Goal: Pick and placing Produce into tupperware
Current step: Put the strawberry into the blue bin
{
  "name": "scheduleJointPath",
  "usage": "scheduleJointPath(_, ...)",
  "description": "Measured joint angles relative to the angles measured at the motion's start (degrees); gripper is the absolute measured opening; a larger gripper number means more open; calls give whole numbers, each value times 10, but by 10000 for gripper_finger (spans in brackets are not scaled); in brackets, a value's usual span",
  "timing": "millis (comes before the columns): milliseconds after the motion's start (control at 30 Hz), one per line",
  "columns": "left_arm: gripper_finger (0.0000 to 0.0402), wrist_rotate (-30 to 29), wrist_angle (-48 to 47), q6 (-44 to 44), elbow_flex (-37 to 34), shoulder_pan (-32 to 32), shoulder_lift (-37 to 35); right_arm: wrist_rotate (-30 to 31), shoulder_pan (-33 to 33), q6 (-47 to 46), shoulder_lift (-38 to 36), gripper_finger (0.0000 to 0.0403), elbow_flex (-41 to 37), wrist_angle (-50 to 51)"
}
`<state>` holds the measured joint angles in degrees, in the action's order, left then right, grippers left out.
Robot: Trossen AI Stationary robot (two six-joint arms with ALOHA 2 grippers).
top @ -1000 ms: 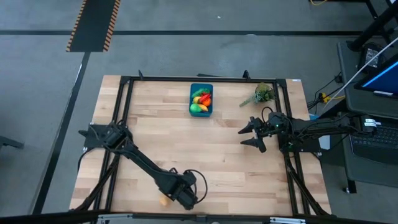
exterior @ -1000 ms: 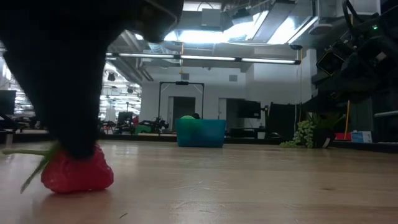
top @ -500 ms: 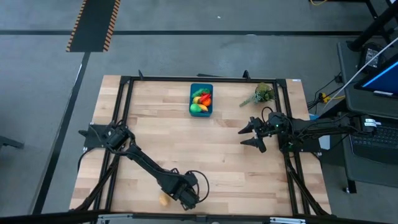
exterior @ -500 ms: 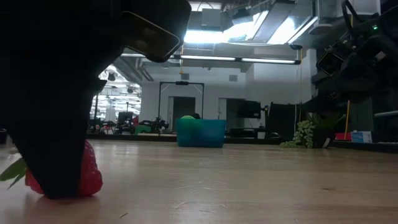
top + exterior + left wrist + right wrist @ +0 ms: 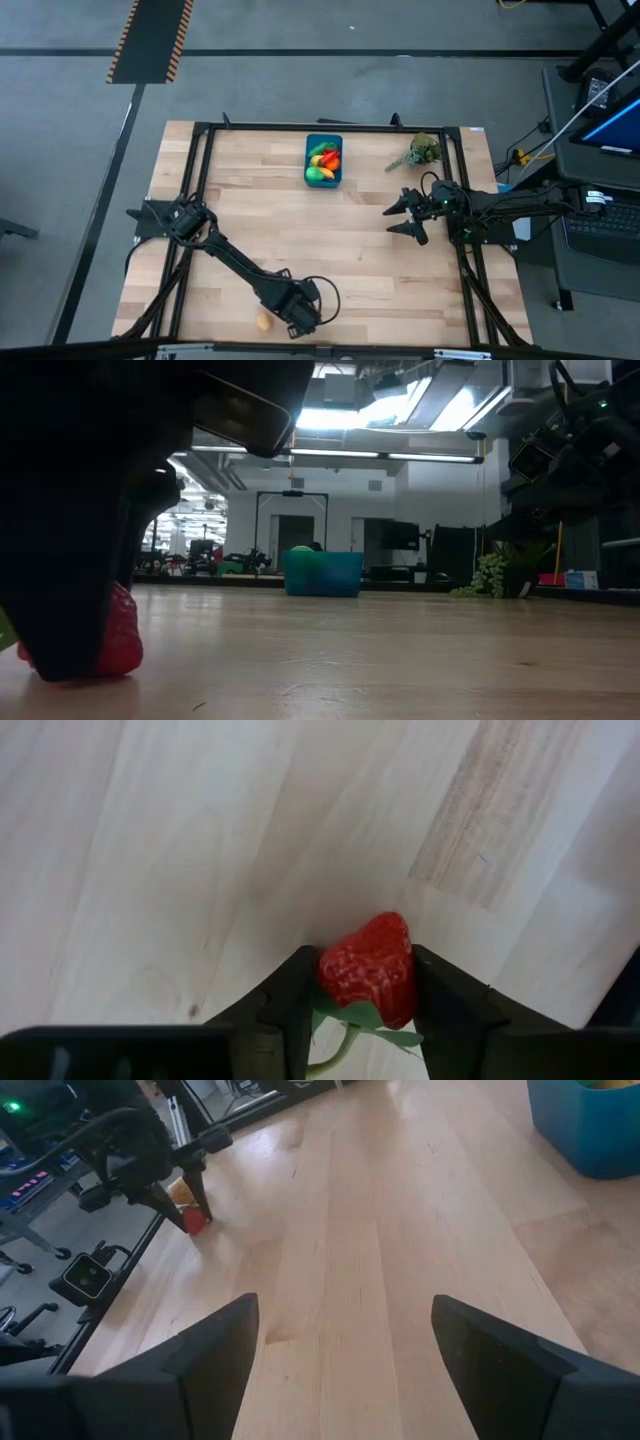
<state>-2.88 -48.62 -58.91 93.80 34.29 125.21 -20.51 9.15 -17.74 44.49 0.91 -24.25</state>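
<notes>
While the right gripper [image 5: 398, 218] waits with fingers spread wide near the table's right edge, the left gripper [image 5: 365, 982] sits low at the near edge with both fingers pressed against a strawberry [image 5: 370, 967] resting on the wooden table [image 5: 370, 260], well apart from the teal tupperware [image 5: 323, 161].

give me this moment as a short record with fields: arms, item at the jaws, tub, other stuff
left gripper: low at the table's near edge, jaws either side of the strawberry, touching it
right gripper: waiting at the table's right side, jaws open
strawberry: on the wood
tupperware: far edge, centre, already holding produce
loose item: small orange-yellow piece beside the left gripper
plant sprig: right of the tupperware
</notes>
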Motion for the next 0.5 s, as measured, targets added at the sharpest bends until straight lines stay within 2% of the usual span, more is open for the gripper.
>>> scheduleJointPath(500,127,14,-26,114,0,-12,-4,0,0,2,0,299,0,0)
